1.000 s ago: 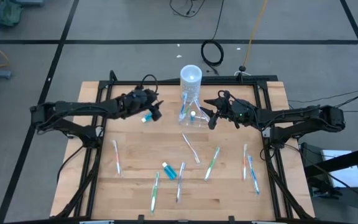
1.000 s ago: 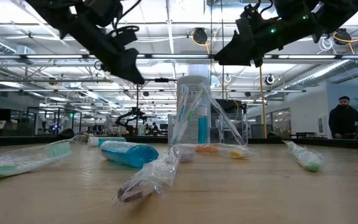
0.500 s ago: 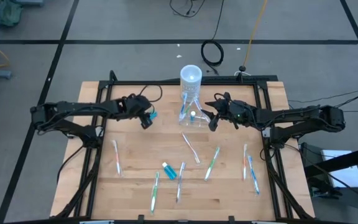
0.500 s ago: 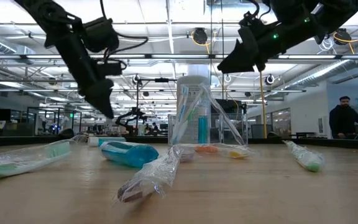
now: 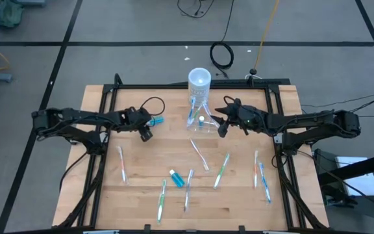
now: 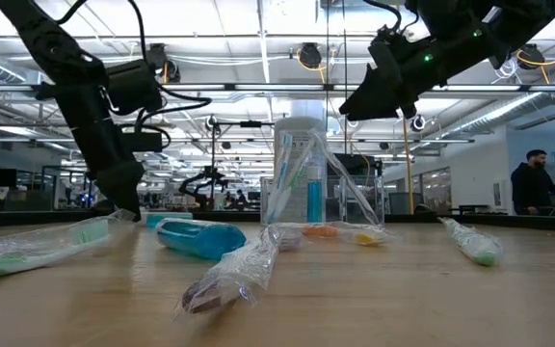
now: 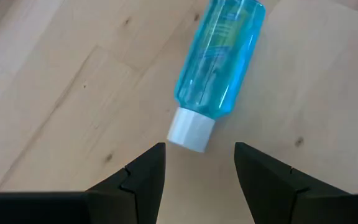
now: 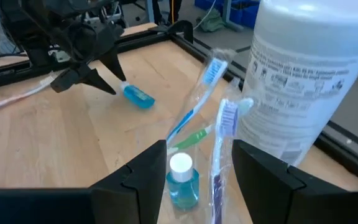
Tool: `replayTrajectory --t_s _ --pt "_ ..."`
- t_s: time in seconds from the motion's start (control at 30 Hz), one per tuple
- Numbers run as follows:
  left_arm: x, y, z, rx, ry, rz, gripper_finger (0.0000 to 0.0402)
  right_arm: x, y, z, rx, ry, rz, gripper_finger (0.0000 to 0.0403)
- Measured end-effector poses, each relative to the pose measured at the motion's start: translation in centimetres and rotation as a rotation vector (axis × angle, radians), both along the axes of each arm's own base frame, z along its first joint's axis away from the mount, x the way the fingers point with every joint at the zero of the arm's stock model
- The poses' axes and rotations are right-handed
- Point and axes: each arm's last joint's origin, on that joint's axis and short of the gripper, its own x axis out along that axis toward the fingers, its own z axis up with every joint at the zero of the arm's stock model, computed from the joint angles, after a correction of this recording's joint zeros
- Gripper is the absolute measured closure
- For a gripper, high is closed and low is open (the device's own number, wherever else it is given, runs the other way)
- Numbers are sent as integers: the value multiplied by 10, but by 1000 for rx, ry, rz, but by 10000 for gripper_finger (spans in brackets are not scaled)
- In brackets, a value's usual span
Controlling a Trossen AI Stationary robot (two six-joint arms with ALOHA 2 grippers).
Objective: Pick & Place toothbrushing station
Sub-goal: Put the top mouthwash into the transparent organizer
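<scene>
The clear container point(image 5: 199, 121) stands on the table at the far middle, in front of the white cylinder point(image 5: 199, 79). It holds a few wrapped toothbrushes point(image 8: 199, 99) and a blue white-capped tube point(image 8: 182, 181). My right gripper point(image 5: 222, 128) is open, raised just to the right of the container, with nothing between its fingers point(image 8: 197, 186). My left gripper point(image 5: 145, 134) is open, low over the table at the left point(image 6: 126, 204). Just ahead of it a blue tube point(image 7: 220, 59) lies on its side, white cap point(image 7: 191, 130) toward the fingers.
Several wrapped toothbrushes lie loose on the near half of the table, among them one at the left point(image 5: 121, 166), one in the middle point(image 5: 200, 155) and two at the right point(image 5: 263, 181). Another blue tube point(image 5: 174, 177) lies among them. A person point(image 6: 533, 188) stands far behind.
My left gripper has drawn back from beside the container toward the table's left and near edge, and has come down close to the tabletop. The blue tube beside it has stayed lying on the table. My right gripper has hardly moved.
</scene>
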Motion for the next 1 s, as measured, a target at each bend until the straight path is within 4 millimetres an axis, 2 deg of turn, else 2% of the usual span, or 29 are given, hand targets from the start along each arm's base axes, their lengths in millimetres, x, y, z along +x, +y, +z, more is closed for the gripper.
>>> replayTrajectory --t_s 0.13,0.43,0.63,0.9,1.0 --pt "1 -1 -4 11 -63 -35 204 -2 0 -4 50 28 -16 225" --pt "0 -1 -8 74 -17 -146 204 -4 2 -10 153 43 -51 225" --pt "3 0 -6 132 -7 -293 204 -1 14 -10 196 40 59 225" --pt "4 6 -4 106 -63 -267 205 1 29 -10 203 46 137 225" --pt "2 6 -7 90 -39 -294 223 1 34 -10 203 48 156 225"
